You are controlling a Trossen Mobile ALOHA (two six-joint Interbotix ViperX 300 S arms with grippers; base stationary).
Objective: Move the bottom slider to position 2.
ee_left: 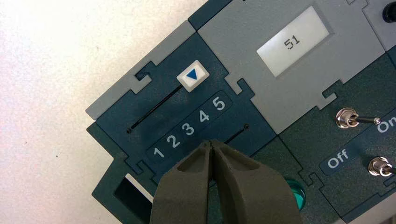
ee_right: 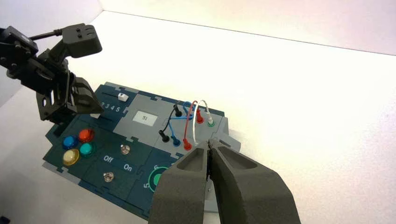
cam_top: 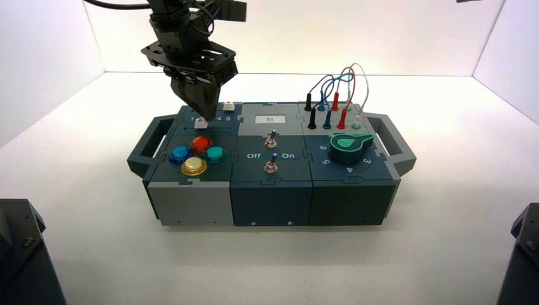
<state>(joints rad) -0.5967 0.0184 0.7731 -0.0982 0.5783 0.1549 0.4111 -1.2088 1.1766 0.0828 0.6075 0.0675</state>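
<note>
On the plain white tabletop (cam_top: pixel 445 241) stands the box (cam_top: pixel 270 190), white walls behind. The left gripper (cam_top: pixel 198 109), fingers pressed together, reaches down to the bottom slider (cam_top: pixel 201 124), seemingly touching it, near position 2 (ee_left: pixel 173 141). The right gripper (ee_right: pixel 209 148), clenched, hangs apart.

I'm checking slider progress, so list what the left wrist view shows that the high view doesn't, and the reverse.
Left wrist only: the display reads 51, the top slider's cap bears a blue triangle, and the left end effector is shut. High view only: the bottom slider's cap at that end effector's tip, the green knob and the yellow button. Both: the numeral row and the toggle switches. The right end effector hangs apart from the box.
</note>
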